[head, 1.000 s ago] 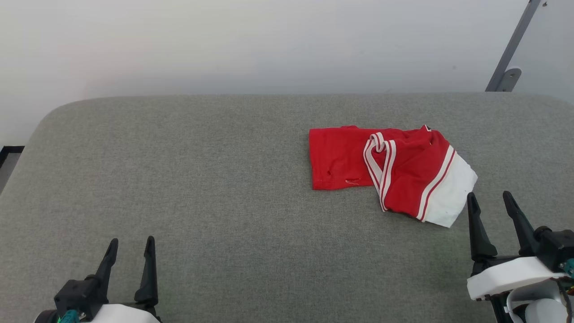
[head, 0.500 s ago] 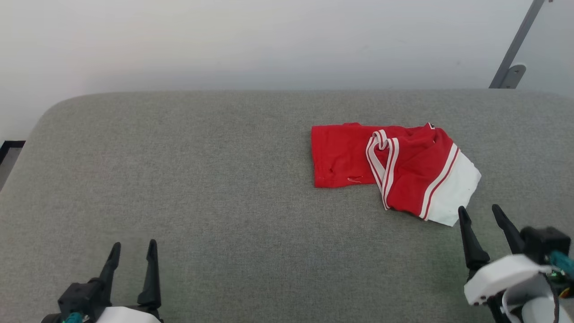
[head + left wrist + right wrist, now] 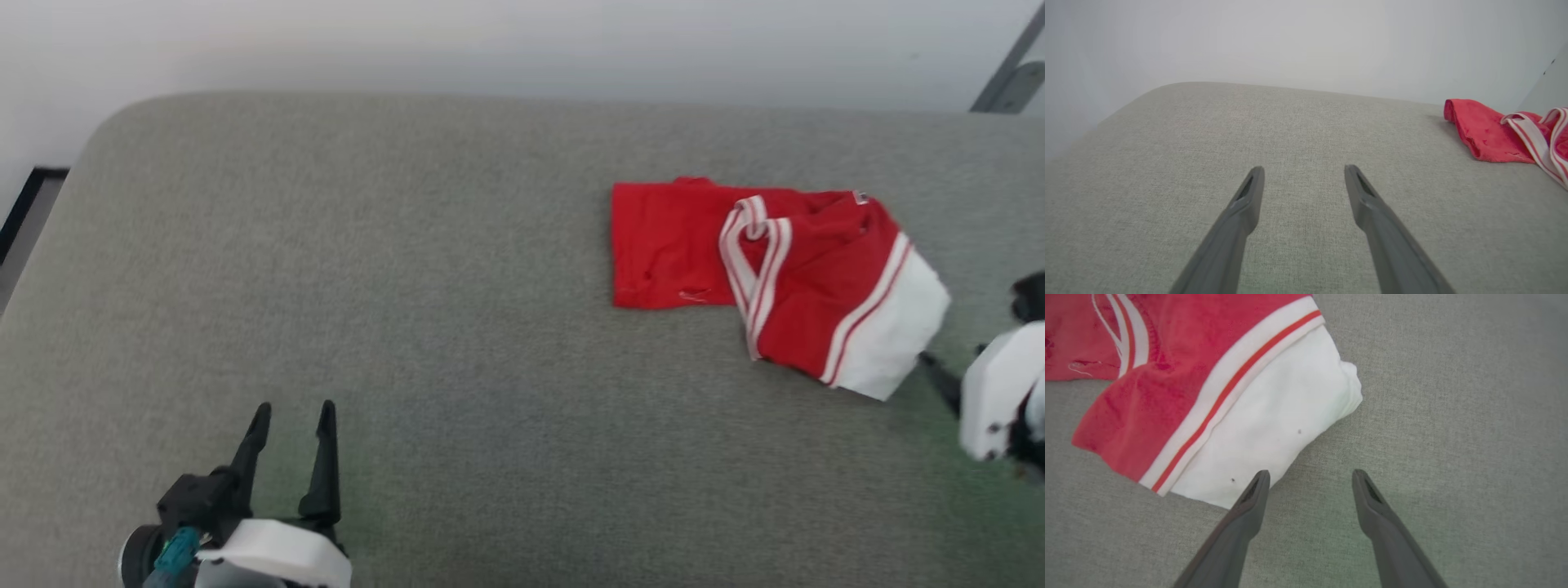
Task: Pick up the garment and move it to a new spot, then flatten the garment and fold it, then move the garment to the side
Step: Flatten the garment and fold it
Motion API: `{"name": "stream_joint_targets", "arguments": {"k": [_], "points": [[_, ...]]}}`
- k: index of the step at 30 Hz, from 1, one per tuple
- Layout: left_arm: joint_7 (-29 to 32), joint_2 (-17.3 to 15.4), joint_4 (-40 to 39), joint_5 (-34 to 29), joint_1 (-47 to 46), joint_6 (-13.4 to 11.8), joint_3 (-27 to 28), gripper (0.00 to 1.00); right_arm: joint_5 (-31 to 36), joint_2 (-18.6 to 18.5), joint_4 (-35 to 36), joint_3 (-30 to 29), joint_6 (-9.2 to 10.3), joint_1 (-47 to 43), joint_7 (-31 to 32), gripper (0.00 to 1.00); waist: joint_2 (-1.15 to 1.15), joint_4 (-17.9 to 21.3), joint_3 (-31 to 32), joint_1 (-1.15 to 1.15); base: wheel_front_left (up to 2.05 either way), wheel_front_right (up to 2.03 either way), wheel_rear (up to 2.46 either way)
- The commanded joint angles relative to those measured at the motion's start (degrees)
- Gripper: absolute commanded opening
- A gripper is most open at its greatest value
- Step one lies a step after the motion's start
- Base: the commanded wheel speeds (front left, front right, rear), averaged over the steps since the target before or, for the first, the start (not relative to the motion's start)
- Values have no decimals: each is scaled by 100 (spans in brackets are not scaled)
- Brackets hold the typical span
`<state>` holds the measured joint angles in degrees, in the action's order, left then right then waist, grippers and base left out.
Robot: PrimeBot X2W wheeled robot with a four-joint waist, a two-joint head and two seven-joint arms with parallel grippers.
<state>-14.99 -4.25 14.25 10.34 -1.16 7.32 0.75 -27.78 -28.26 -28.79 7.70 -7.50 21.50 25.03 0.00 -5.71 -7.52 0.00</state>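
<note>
- The left gripper point(image 3: 295, 406) was parked low on the left. Its fingers were spread wide, nothing was held, and it was kept well apart from the cloth.
- The garment point(image 3: 816, 286) was found right of centre on the grey padded surface point(image 3: 408, 286). It was lying loosely bunched, with the striped trim point(image 3: 755, 261) looped over the red part and the white section point(image 3: 1274, 416) turned toward the right arm.
- The right gripper point(image 3: 1310, 472) was hung just beside that white corner, wide open and empty. In the wrist view one fingertip was lined up with the white edge and the other sat over bare grey fabric.
- The step in hand was judged to be the first pick-up, not yet done.
- To do it well, the open fingers should probably be shifted a bit further onto the white corner, so cloth is caught between them rather than just nudged.
- The corner looked doubled over, so a pinch through all the layers would likely be needed. A slow lift would be smart too, since the bunched red part could drag or unfold.
- Around it all, a dark strip point(image 3: 24, 204) was noted at the far left edge, a pale wall point(image 3: 490, 41) behind, and a grey metal strut point(image 3: 1008, 82) at the top right.
- Nothing was seen lying in the way. Lots of open surface was left to the left for a new spot.
</note>
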Motion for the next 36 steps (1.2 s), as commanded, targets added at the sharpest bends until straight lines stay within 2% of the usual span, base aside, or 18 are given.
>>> {"name": "stream_joint_targets", "arguments": {"k": [1,4,7,12,13,14,15,22,29,36], "points": [[-27,14,24,-1,-117,19,-26,100,-151,-139,1,38,2,180,262,100,0,-172,-214,0,0,0,0],[-27,68,69,43,-240,22,-112,100,-414,-385,-45,87,2,426,768,100,0,-292,-411,0,0,0,0],[-27,102,105,98,-376,23,-222,100,-540,-510,-187,106,2,668,1015,100,0,-412,-604,0,0,0,0],[-27,128,161,185,-562,20,-302,100,-670,-489,-501,286,2,944,1303,100,0,-548,-823,0,0,0,0],[-27,131,165,202,-589,20,-313,100,-670,-491,-554,326,2,948,1355,80,0,-569,-846,0,0,0,0],[-27,130,169,210,-595,19,-314,100,-688,-477,-583,369,2,953,1390,37,0,-577,-860,0,0,0,0],[-27,130,178,229,-601,19,-321,100,-727,-481,-616,378,2,974,1391,0,0,-581,-873,0,0,0,0],[-27,131,222,339,-651,20,-335,100,-658,-789,-810,42,15,1090,938,0,0,-437,-874,0,0,0,0],[-27,129,225,248,-739,20,-352,100,-559,-1213,-1027,-672,7,917,543,0,0,-170,-885,0,0,0,0],[-28,130,238,187,-804,20,-377,100,30,-1445,-1507,-1325,6,703,146,0,0,-8,-967,0,0,0,0]]}}
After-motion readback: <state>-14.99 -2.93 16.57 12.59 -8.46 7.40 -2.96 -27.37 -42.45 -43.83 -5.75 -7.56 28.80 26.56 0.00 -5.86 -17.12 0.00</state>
